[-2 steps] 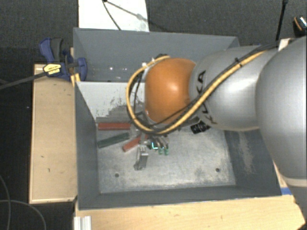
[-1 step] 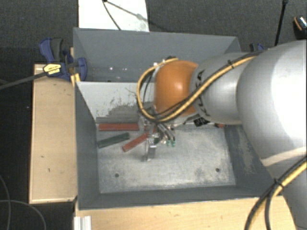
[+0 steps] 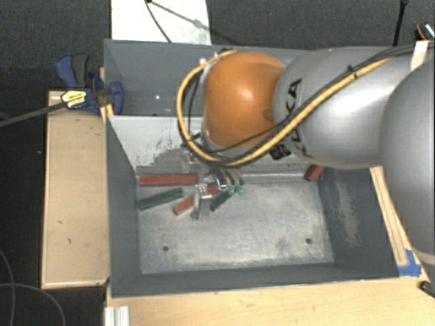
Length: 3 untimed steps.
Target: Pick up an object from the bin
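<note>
The arm is reaching in from the right, its orange cover (image 3: 238, 97) hanging over the back of the grey bin (image 3: 272, 250). The gripper (image 3: 201, 201) is sitting low among a small cluster of stick-like pieces near the back left of the bin floor. Whether it is parted or closed I cannot tell from here, as the wrist is hiding too much of it. Nothing is plainly showing in its grasp, so I am not calling anything held.

A short red piece (image 3: 182, 210) is lying just to the gripper's left, and a small green piece (image 3: 226, 195) is lying tilted just to its right. Further left, a long red-brown bar (image 3: 163, 180) is lying along the back wall, with a dark green stick (image 3: 158, 200) just in front of it. A lone reddish block (image 3: 313, 174) is resting well apart at the back right.

I am judging these to be light, stiff pieces, likely to slide on the metal floor rather than bend. The short red piece is looking like the easiest take, gripped across its narrow width near the middle so that it is not tipping out. The crowding is the risk, since a neighbour could get pinched along with it.
</note>
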### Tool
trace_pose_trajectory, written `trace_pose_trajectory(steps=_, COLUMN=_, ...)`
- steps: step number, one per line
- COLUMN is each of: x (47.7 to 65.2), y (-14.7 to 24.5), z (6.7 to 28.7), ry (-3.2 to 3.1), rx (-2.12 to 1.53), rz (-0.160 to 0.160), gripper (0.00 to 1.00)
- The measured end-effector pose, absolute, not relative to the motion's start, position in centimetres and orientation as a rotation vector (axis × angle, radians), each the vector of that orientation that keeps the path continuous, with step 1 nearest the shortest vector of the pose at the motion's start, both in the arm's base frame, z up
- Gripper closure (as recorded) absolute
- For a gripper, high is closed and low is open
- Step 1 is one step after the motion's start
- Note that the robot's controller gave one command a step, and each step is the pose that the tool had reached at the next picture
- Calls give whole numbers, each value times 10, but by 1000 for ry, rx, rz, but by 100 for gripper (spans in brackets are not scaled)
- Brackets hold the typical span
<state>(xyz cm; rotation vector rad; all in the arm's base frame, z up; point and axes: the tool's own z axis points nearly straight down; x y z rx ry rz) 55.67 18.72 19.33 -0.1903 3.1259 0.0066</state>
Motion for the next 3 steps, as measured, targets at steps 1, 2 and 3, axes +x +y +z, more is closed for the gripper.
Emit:
trace_pose_trajectory(steps=1, x=581, y=174, z=68, ry=3101, rx=-520, rz=0, gripper=0)
trace_pose_trajectory(steps=2, x=565, y=163, z=71, ry=3106, rx=-464, rz=1, gripper=0)
trace_pose_trajectory(steps=3, x=584, y=121, z=71, ry=3097, rx=-493, rz=-2, gripper=0)
